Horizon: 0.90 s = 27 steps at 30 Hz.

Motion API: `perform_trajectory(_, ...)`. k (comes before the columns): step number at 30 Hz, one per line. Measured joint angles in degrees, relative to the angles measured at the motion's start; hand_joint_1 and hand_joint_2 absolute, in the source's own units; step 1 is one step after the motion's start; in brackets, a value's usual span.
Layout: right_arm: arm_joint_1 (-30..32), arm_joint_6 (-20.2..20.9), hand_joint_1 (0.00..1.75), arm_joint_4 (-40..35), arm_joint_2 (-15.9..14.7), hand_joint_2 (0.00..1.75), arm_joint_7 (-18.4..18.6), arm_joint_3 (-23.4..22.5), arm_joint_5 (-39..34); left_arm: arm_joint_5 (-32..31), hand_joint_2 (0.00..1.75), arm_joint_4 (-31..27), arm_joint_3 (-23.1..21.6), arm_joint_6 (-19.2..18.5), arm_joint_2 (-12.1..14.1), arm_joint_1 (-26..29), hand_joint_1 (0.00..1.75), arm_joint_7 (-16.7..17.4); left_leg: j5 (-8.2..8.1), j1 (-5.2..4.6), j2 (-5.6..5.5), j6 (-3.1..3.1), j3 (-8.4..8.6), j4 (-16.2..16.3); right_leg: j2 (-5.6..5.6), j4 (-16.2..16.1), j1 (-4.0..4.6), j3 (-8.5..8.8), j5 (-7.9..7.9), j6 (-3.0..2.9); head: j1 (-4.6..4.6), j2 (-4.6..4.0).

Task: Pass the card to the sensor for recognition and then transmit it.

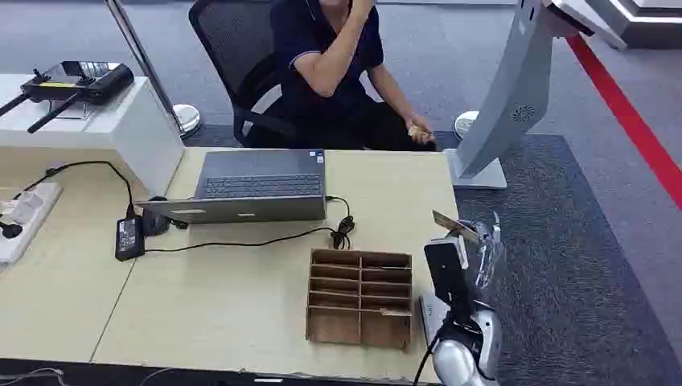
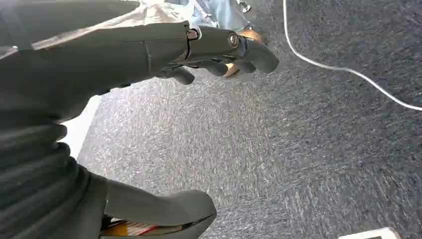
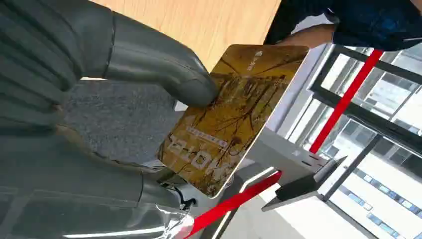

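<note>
Right robot hand (image 1: 470, 241): you see it raised off the right edge of the desk (image 1: 241, 297), about midway along it and above the dark carpet (image 1: 579, 265). It holds the card (image 3: 234, 114), a yellow-brown card with printed artwork; in the right wrist view the thick grey thumb (image 3: 164, 74) presses on the card's face and fingers back it from the other side, so the robot hand is clamped on the card. In the head view the card shows as a thin tan edge at the top of the hand, tilted.

Sensor: you see a grey kiosk stand (image 1: 515, 96) on the floor beyond the desk's far right corner, leaning; the card is well apart from it, between the desk edge and the stand's base.

Left robot hand (image 2: 219, 55): in the left wrist view it hangs over grey carpet, fingers held out nearly straight with nothing in them. A white cable (image 2: 343, 69) runs across the carpet nearby.

On the desk you see a wooden compartment box (image 1: 359, 297) near the right front, just beside the right arm; an open laptop (image 1: 257, 189) further back; a black power adapter (image 1: 129, 237) with its cable; a white power strip (image 1: 24, 213) at the left edge.

A person (image 1: 330, 64) sits in a black chair behind the desk, one hand (image 1: 418, 131) low near the desk's far edge, holding something small and tan you cannot identify.
</note>
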Motion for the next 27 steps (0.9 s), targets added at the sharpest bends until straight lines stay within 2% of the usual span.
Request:
perform_trajectory(12, 0.1, 0.0, 1.75, 0.0, 0.0, 1.75, 0.7, 0.0, 1.6, 0.0, 1.75, 0.0, 0.0, 0.0, 0.0, 0.0, 0.00, 0.0, 0.00, 0.00, 0.00, 0.00, 0.00, 0.0, 0.00, 0.0, 0.00, 0.00, 0.00, 0.00, 0.00, 0.00)
perform_trajectory(14, 0.1, 0.0, 1.75, 0.0, -0.1, 1.75, 1.9, 0.0, 3.0, 0.0, 1.75, 0.0, 0.0, 0.0, 0.0, 0.0, 0.00, 0.0, 0.00, 0.00, 0.00, 0.00, 0.00, 0.0, 0.00, 0.0, 0.00, 0.00, 0.00, 0.00, 0.00, 0.00)
perform_trajectory(19, 0.0, 0.0, 1.75, 0.6, -1.1, 1.75, 7.9, 0.2, 8.9, 0.0, 1.75, 0.0, 0.0, 0.0, 0.0, -0.1, 0.00, 0.0, 0.00, 0.00, -0.01, 0.00, -0.01, 0.0, 0.00, 0.0, 0.00, 0.00, 0.00, 0.00, 0.00, 0.00)
perform_trajectory(21, -0.2, 0.0, 1.75, 1.4, -2.1, 1.75, 10.3, 0.5, 9.9, 0.0, 1.75, 0.0, 0.0, -0.3, 0.0, -0.1, 0.00, 0.0, 0.00, 0.00, 0.00, 0.00, -0.01, 0.0, 0.00, 0.0, -0.01, 0.00, 0.00, 0.00, 0.00, 0.00)
perform_trajectory(27, -0.3, 0.0, 1.75, 3.1, -5.4, 1.75, 14.0, 2.1, 11.6, 0.0, 1.75, 0.0, 0.0, -0.4, 0.0, -0.2, 0.00, -0.2, 0.00, -0.01, -0.01, 0.00, -0.01, 0.0, 0.00, 0.0, -0.01, 0.00, 0.00, 0.00, 0.00, 0.00)
